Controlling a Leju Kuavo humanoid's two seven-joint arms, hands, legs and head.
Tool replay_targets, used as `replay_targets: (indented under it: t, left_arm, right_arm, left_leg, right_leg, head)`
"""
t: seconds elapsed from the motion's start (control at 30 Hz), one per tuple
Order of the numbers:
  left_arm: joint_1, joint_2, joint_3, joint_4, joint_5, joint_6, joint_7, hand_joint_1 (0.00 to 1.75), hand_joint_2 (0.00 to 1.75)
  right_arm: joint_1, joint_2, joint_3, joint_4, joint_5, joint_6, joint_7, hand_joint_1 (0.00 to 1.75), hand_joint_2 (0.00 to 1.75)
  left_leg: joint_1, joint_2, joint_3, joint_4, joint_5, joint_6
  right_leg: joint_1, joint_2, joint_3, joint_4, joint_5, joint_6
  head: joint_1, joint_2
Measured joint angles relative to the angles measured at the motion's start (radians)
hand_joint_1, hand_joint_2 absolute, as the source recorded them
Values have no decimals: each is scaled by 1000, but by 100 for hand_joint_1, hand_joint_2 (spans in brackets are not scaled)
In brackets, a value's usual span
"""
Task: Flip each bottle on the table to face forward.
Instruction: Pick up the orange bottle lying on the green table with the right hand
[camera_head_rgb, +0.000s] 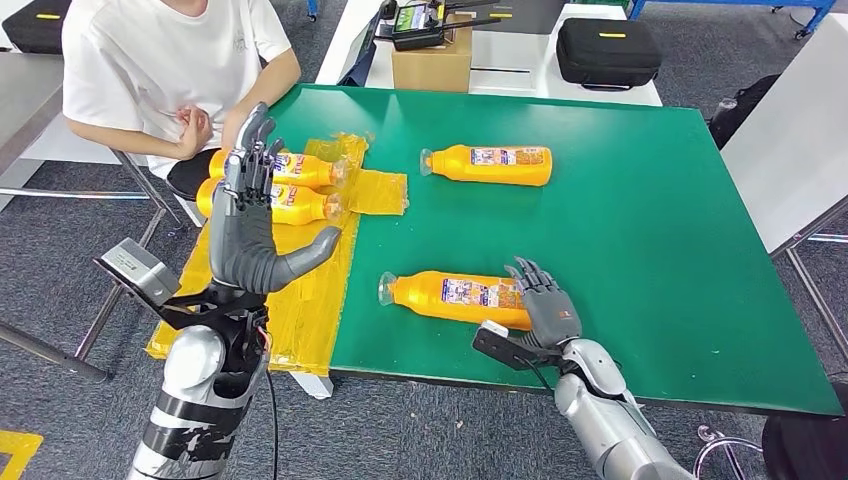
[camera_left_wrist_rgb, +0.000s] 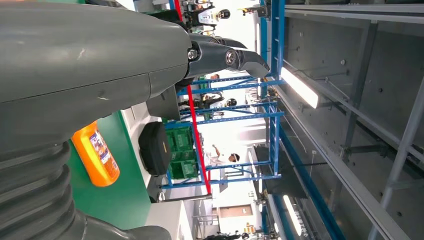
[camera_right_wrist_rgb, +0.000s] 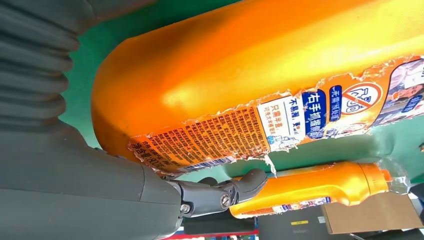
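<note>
Holding right robot hand (camera_head_rgb: 548, 305) open beside near bottle (camera_head_rgb: 455, 296)

Green-topped table (camera_head_rgb: 640, 230) carried two orange plastic bottles lying on their sides, caps pointing left: far bottle (camera_head_rgb: 490, 165) near mid-table with its label up, near bottle (camera_head_rgb: 455, 297) by the front edge. Right hand (camera_head_rgb: 545, 300) was open beside the near bottle's base end, fingers extended. Left hand (camera_head_rgb: 250, 205) was raised off the table's left side, fingers extended upward and apart, thumb out, holding nothing. Behind it, two more orange bottles (camera_head_rgb: 300, 185) lay side by side on a crinkled yellow plastic sheet (camera_head_rgb: 300, 300) at the left edge. Person in a white T-shirt (camera_head_rgb: 160, 60) sat at the far-left corner. Cardboard box (camera_head_rgb: 432, 62) and black case (camera_head_rgb: 608, 50) sat on the white table beyond.
</note>
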Motion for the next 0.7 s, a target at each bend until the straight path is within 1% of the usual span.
replay_targets:
  t: [0.1, 0.3, 0.43, 0.53, 0.63, 0.7]
  left_arm:
    - [18, 2, 1, -10, -7, -4, -5, 0, 175]
    - [91, 8, 14, -67, -36, -43, -19, 0, 175]
    - [120, 9, 25, -94, -53, -58, -17, 0, 175]
    - [132, 9, 29, -109, -65, -61, -15, 0, 175]
    - [131, 9, 30, -113, -73, -62, -9, 0, 175]
    - [127, 9, 30, -113, -77, -57, -4, 0, 175]
  right_arm:
    - [9, -7, 15, -15, 19, 5, 23, 0, 175]
    - [59, -69, 58, -149, 102, 30, 124, 0, 175]
    - [95, -105, 57, -255, 107, 69, 168, 0, 175]
    - [124, -119, 39, -320, 72, 90, 176, 0, 175]
    - [143, -118, 13, -365, 21, 90, 166, 0, 175]
    - [148, -117, 0, -378, 13, 83, 159, 0, 175]
  left_leg:
    - [0, 0, 0, 0, 0, 0]
    - [0, -1, 0, 0, 0, 0]
    - [0, -2, 0, 0, 0, 0]
    - [0, -2, 0, 0, 0, 0]
    - [0, -2, 0, 0, 0, 0]
    - [0, -2, 0, 0, 0, 0]
  right_leg:
    - [0, 0, 0, 0, 0, 0]
    - [0, 0, 1, 0, 0, 0]
    - [0, -1, 1, 0, 0, 0]
    - [-1, -1, 1, 0, 0, 0]
    - [0, -1, 0, 0, 0, 0]
    - [0, -1, 0, 0, 0, 0]
  head:
    - [0, 0]
    - [0, 0]
    - [0, 0]
    - [0, 0]
    - [0, 0]
    - [0, 0]
